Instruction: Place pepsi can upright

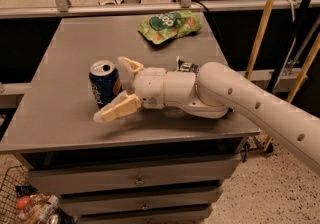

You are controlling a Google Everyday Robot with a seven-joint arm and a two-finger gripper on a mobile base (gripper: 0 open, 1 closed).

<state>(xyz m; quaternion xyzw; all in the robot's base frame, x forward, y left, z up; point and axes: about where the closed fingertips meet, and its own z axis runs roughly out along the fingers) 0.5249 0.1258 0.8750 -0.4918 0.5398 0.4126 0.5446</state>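
The pepsi can (104, 82) stands upright on the grey table (60, 58), left of centre, silver top and pull tab up. My gripper (119, 88) is right beside it, reaching in from the right on the white arm (235, 98). Its two cream fingers are spread open: one finger (131, 66) sits behind the can's right side, the other finger (116, 108) lies in front of and below the can. The can sits at the mouth of the open jaws, free of the fingers.
A green chip bag (170, 25) lies at the back of the table. A small dark packet (187, 65) peeks out behind the arm. Drawers (137, 180) sit under the table's front edge. A wire basket with items (25, 203) stands at bottom left. Wooden poles (262, 23) lean at right.
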